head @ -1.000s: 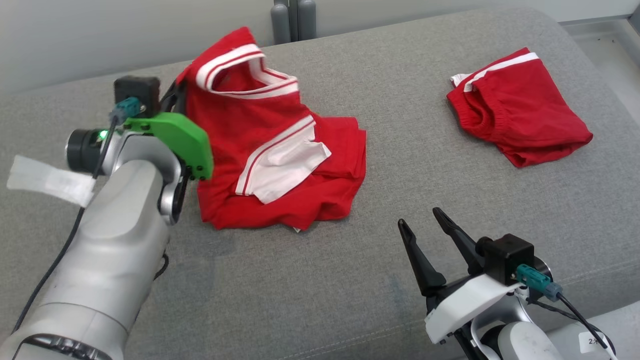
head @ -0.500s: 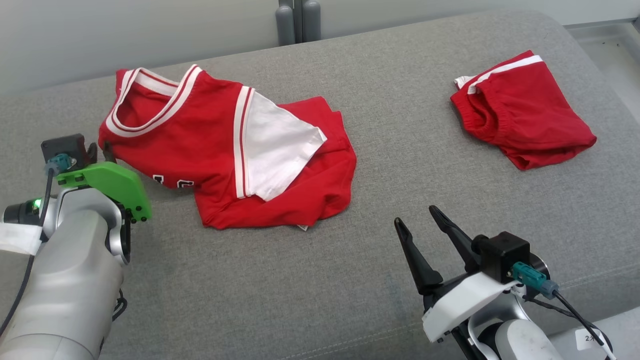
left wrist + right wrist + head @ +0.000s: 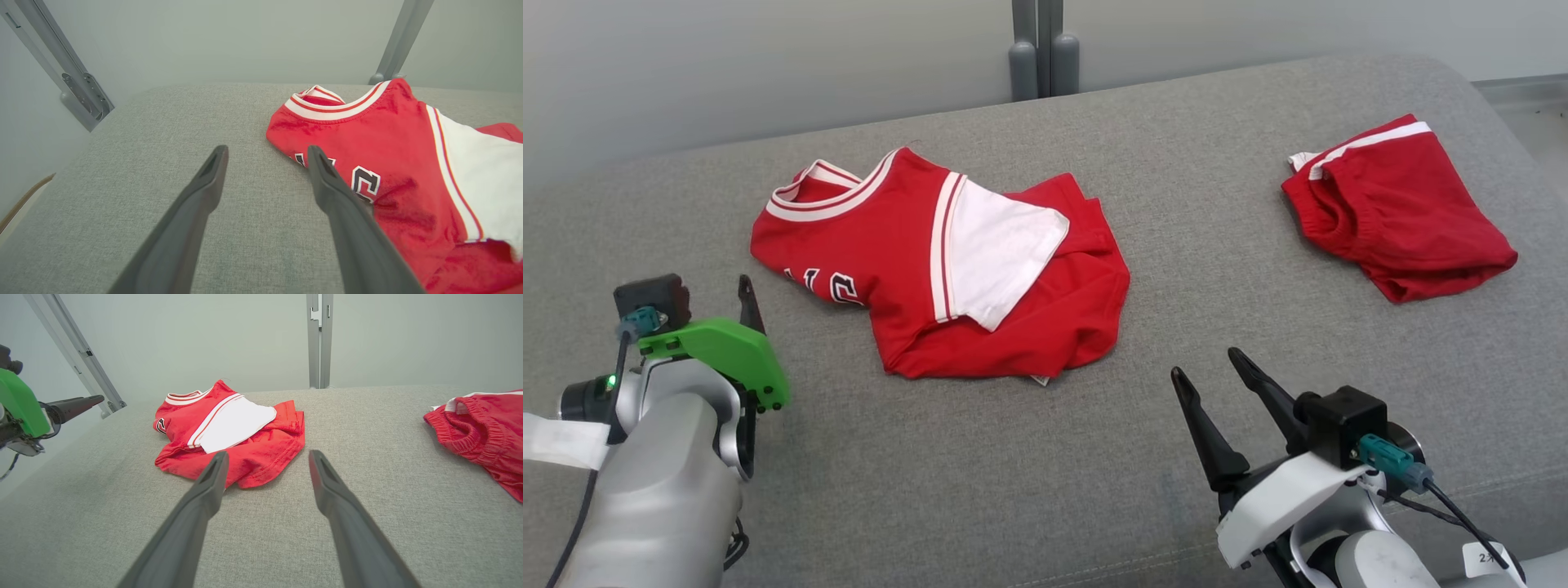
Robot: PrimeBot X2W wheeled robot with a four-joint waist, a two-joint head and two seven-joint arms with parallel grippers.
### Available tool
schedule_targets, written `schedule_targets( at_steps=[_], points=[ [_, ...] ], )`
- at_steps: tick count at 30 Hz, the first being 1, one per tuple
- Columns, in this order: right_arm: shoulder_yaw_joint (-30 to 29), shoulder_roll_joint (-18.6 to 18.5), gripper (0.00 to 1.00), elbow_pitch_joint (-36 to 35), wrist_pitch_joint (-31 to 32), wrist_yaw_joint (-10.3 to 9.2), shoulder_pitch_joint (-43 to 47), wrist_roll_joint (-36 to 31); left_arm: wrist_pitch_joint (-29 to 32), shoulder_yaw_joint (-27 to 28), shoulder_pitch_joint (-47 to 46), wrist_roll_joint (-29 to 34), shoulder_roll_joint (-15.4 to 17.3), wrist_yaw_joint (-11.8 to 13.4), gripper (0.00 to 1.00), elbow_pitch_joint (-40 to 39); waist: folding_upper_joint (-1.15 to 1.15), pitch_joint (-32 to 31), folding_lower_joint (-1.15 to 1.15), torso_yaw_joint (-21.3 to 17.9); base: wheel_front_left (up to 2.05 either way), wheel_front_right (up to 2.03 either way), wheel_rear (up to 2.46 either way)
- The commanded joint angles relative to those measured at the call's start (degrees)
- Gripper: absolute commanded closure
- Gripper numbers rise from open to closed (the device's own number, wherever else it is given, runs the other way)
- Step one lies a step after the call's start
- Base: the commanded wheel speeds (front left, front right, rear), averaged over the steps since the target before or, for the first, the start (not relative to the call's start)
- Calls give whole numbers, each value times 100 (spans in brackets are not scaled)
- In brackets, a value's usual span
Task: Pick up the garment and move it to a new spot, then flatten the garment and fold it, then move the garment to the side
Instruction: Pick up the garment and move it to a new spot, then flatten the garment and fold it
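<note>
The garment [image 3: 882,237] is a red jersey with a white sleeve and white-striped collar. It lies crumpled and partly folded over on the grey cushion [image 3: 1045,457], a little left of centre. My left gripper [image 3: 266,151] is open and holds nothing. It hovers just left of the jersey's [image 3: 380,134] collar end, and its right finger [image 3: 327,179] is over bare cushion, just short of the jersey's lettering. One of its fingers [image 3: 745,298] stands up at the lower left of the head view. At the lower right my right gripper [image 3: 1205,364] is open and empty, short of the jersey's [image 3: 265,445] near hem.
A pair of red shorts [image 3: 1405,220] with a white stripe lies bunched at the far right of the cushion. Grey metal posts [image 3: 1037,49] rise behind the cushion's back edge. The cushion's right end curves down beyond the shorts.
My left gripper dragged the jersey's collar end out to the left, opened and let it go, then drew back toward me. The jersey now lies flatter. The camera shifted slightly.
</note>
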Motion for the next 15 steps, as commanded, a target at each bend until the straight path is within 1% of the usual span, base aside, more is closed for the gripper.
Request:
schedule_targets(
  at_steps=[1,3,5,8,10,12,15],
  points=[
    [0,-5,0,-30,28,-7,56,-34,-46,-12,121,46,-14,-57,0,-75,0,-85,0,64,0,0,0],
    [3,-5,0,-26,46,-7,93,-35,-50,13,242,53,-57,-72,0,-203,0,-140,0,87,0,0,0],
    [-10,-5,0,-30,67,-7,133,-40,-43,141,358,62,-47,6,0,-504,0,-197,0,117,0,0,0],
    [-32,-6,0,-50,80,-7,169,-50,-40,591,737,161,0,175,0,-1442,0,-266,0,165,0,0,0],
    [-56,-6,0,-59,92,-7,239,-45,-37,946,1143,269,-58,259,0,-2143,0,-315,0,205,0,0,0],
    [-80,-5,0,-69,105,-7,273,-45,-38,1305,1548,360,-168,254,0,-2857,0,-353,0,248,0,0,0],
    [-93,-5,0,-72,122,-8,314,-47,-39,1708,2194,554,-344,153,0,-3718,0,-403,0,337,0,0,0]
  ],
)
